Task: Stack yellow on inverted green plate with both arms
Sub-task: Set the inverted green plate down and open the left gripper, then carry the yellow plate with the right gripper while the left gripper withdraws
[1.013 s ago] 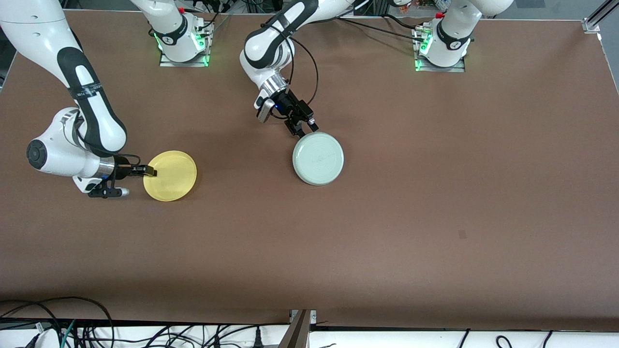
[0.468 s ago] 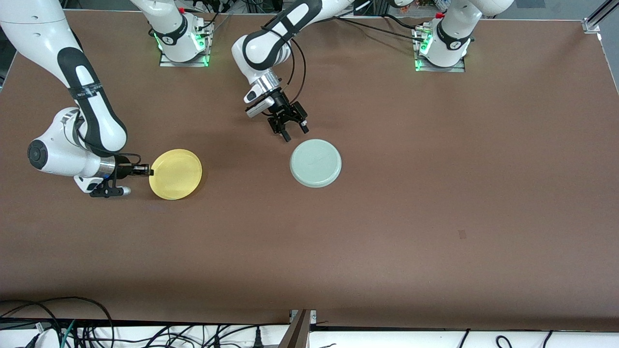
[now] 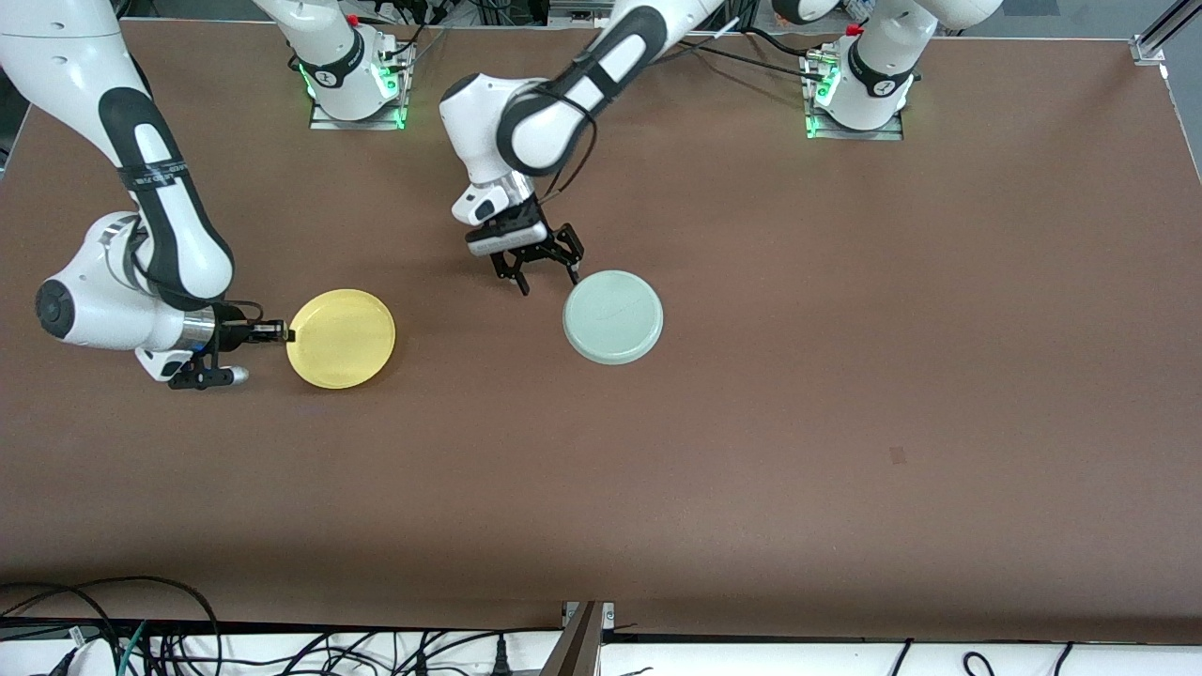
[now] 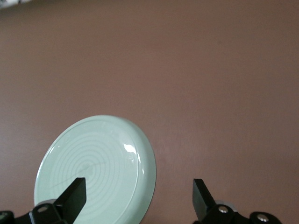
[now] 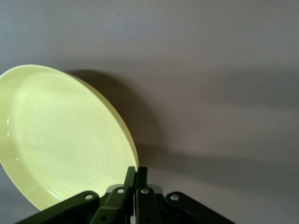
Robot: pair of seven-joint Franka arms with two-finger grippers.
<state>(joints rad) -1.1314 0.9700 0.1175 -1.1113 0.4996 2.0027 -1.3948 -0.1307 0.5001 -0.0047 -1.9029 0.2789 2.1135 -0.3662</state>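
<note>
Left end effector [image 3: 545,272] swung beside one green plate [image 3: 613,316], released, right end effector [image 3: 282,330] pinching one yellow [image 3: 342,338]

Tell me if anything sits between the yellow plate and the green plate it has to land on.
Nothing on the table between the yellow plate, held by the right gripper, and the green plate. Only the open left gripper hangs beside the green plate's rim.
</note>
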